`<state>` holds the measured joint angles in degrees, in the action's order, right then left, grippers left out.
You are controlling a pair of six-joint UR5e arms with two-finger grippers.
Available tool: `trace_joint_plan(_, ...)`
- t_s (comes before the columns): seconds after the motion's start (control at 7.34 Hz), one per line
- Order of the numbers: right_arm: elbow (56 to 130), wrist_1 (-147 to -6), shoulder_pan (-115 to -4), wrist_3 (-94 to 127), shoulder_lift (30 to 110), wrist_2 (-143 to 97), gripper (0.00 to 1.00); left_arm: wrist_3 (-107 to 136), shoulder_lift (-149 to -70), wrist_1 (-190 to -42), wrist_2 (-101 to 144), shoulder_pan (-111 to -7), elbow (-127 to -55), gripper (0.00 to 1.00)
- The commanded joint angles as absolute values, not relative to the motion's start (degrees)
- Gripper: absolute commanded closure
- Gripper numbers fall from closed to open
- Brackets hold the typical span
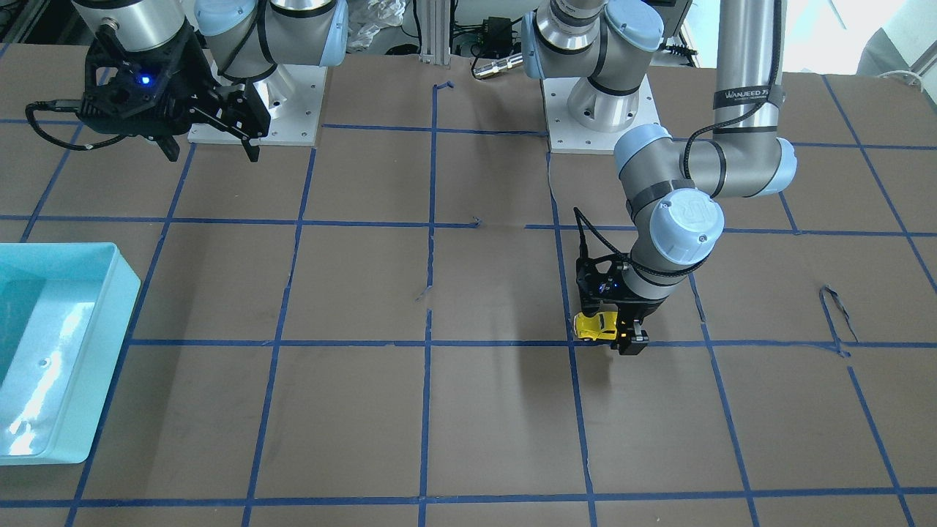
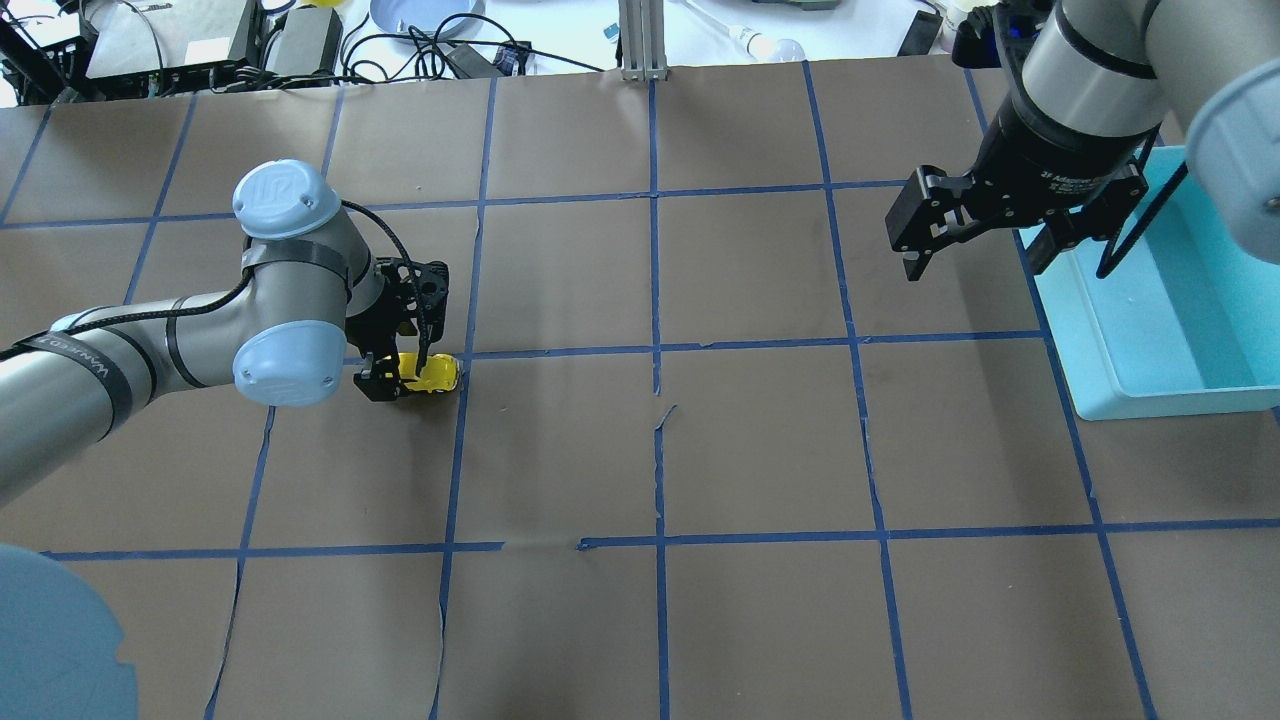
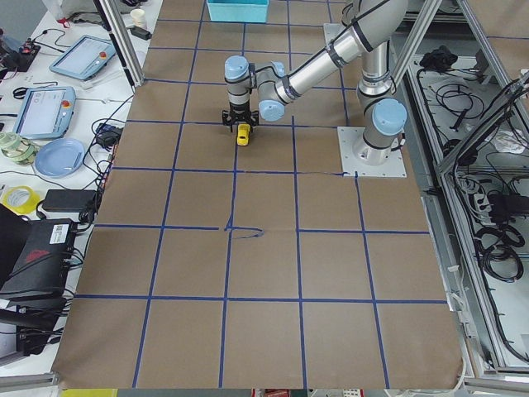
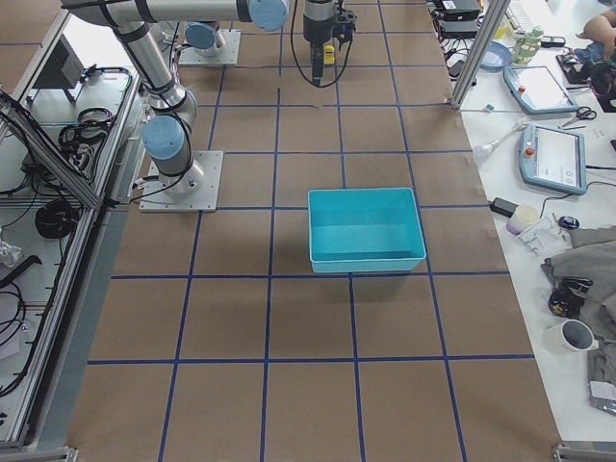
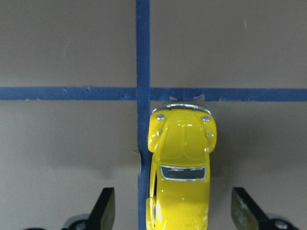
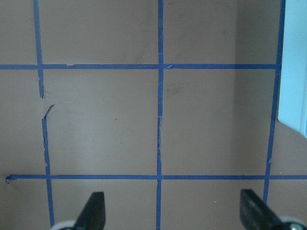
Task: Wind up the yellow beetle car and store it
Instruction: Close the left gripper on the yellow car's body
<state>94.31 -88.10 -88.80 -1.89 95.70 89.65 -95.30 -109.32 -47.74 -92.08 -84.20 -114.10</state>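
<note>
The yellow beetle car (image 5: 181, 163) stands on its wheels on the brown table, over a blue tape line near a tape crossing. It also shows in the front view (image 1: 593, 326) and the overhead view (image 2: 438, 372). My left gripper (image 2: 412, 377) is low at the table and open. Its fingers (image 5: 106, 206) stand on either side of the car's rear half, with a gap on both sides. My right gripper (image 2: 975, 262) is open and empty. It hangs well above the table beside the teal bin (image 2: 1150, 400), and its wrist view shows only bare table between its fingertips (image 6: 95, 211).
The teal bin (image 1: 113, 322) is open-topped and sits well in from the table edges on my right side; its corner shows in the right wrist view (image 6: 295, 72). Blue tape lines grid the brown table (image 2: 760, 440). The two arm bases (image 1: 600, 117) stand at the table's robot side.
</note>
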Motion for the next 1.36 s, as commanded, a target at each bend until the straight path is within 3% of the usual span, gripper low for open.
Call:
trace_joint_plan(0.0,94.31,-88.07,-88.86,-1.93,95.71,89.74,0.0,-95.54,-109.51,-47.81,-91.93,-84.2,-114.08,0.33)
trace_joint_plan(0.54,94.31,-88.15,-88.86,-1.85,95.71,89.65,0.0,-96.24,-109.6,-48.07,-92.02,-82.89,-114.08,0.63)
trace_joint_plan(1.23,94.31,-88.24,-88.86,-1.93,95.28,89.39,0.0,-104.21,-109.34,-47.82,-92.11,-76.03,-114.95,0.62)
